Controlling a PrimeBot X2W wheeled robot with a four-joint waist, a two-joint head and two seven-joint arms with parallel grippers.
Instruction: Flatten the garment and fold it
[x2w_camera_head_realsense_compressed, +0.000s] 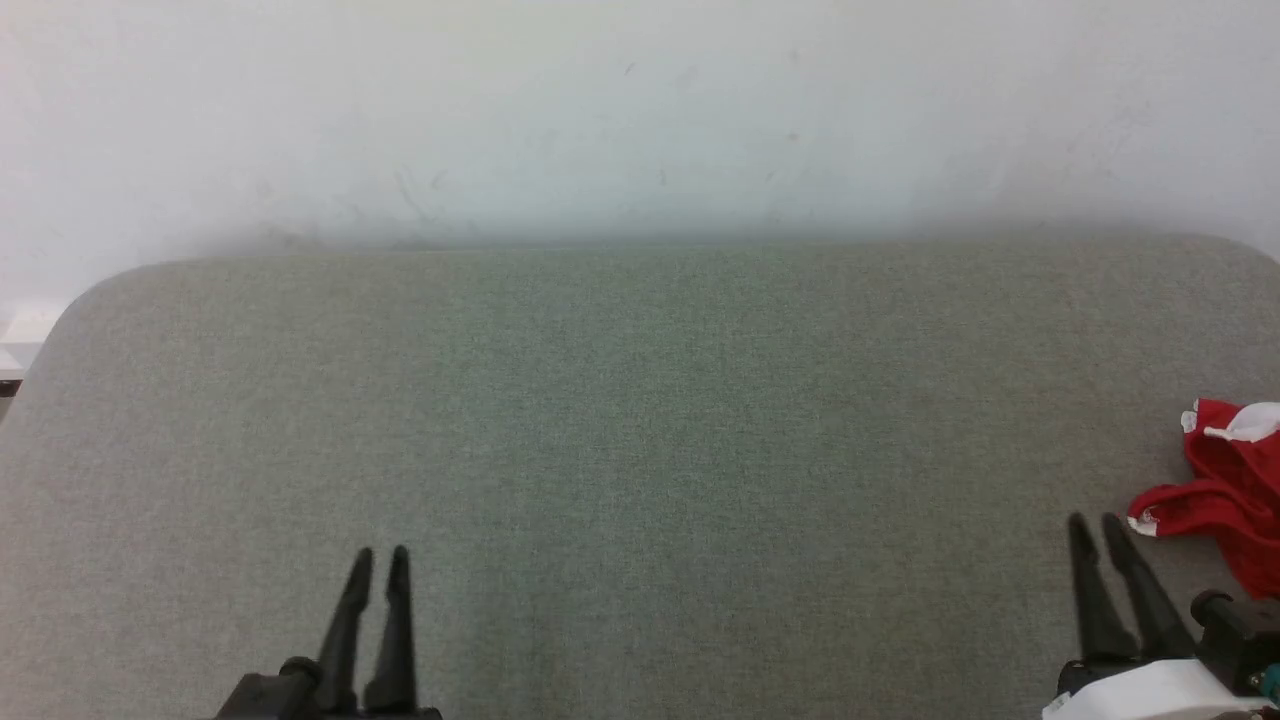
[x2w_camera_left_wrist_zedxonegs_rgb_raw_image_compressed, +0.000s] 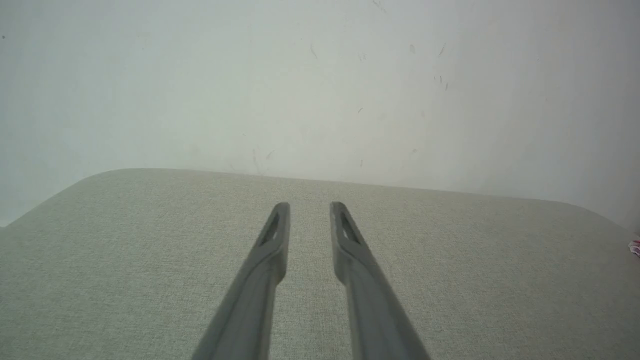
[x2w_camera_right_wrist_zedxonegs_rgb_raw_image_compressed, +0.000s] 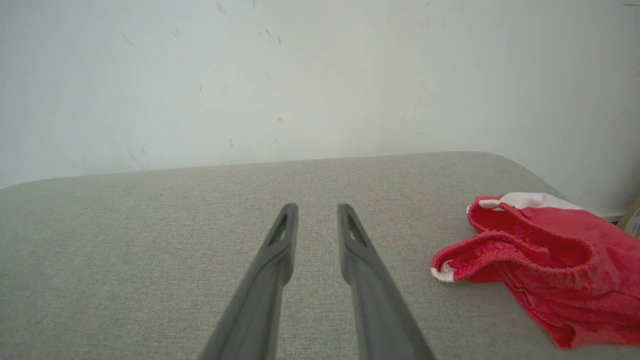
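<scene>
the garment (x2w_camera_head_realsense_compressed: 1225, 490) lies crumpled at the right edge of the grey cushion (x2w_camera_head_realsense_compressed: 640, 420), just beside your right gripper (x2w_camera_head_realsense_compressed: 1093, 520). that and your left gripper (x2w_camera_head_realsense_compressed: 381, 552) stand slightly parted, holding nothing. the cloth looks light and floppy; pinch a white-trimmed hem.

Red garment (x2w_camera_right_wrist_zedxonegs_rgb_raw_image_compressed: 550, 260) of soft, matt cloth, loopy and towel-like in texture, with smoother white trim; padded surface (x2w_camera_head_realsense_compressed: 640, 420) covered in grey-green woven fabric, fine-grained and matt; wall (x2w_camera_head_realsense_compressed: 640, 120) painted white, matt, lightly scuffed and speckled; left gripper (x2w_camera_left_wrist_zedxonegs_rgb_raw_image_compressed: 310, 206) and right gripper (x2w_camera_right_wrist_zedxonegs_rgb_raw_image_compressed: 317, 207) of dark, smooth, matt material, plastic by the look.
</scene>
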